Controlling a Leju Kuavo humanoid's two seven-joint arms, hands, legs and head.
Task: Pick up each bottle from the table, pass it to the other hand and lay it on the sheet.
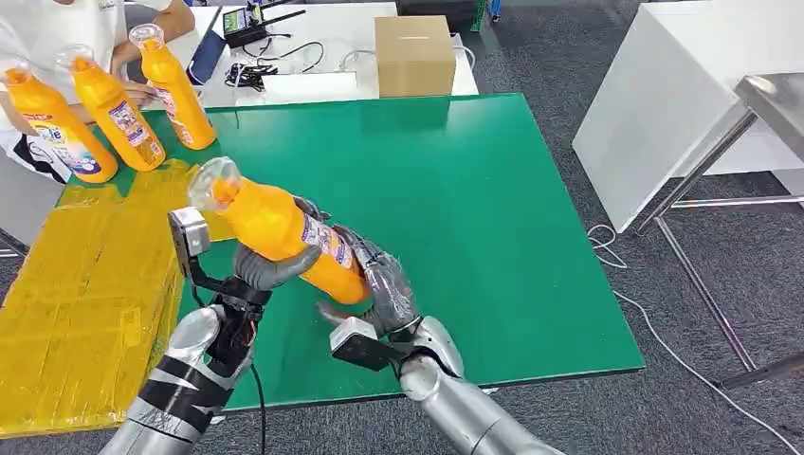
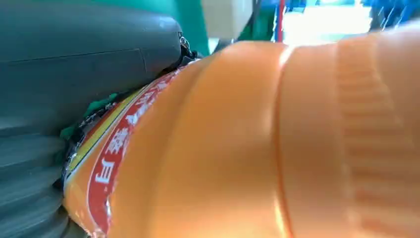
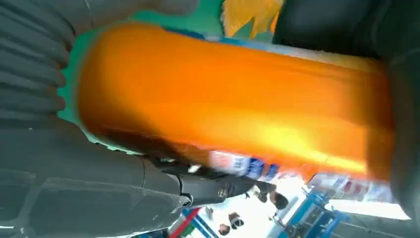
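Note:
An orange bottle [image 1: 280,232] with a clear cap and a printed label hangs tilted above the green table top [image 1: 493,209], cap end pointing to the far left. My left hand [image 1: 265,270] wraps it from below near its middle. My right hand [image 1: 384,284] grips its base end. Close up, the left wrist view shows the bottle [image 2: 277,148] pressed against the left hand [image 2: 74,74], and the right wrist view shows the bottle [image 3: 223,104] held in the right hand [image 3: 74,188]. The yellow sheet [image 1: 85,284] lies to the left of both hands.
Three more orange bottles [image 1: 112,112] stand at the far left by the sheet's far end, with a person's hand [image 1: 142,92] behind them. A cardboard box [image 1: 414,55] and cables sit at the back. A white table [image 1: 664,95] stands to the right.

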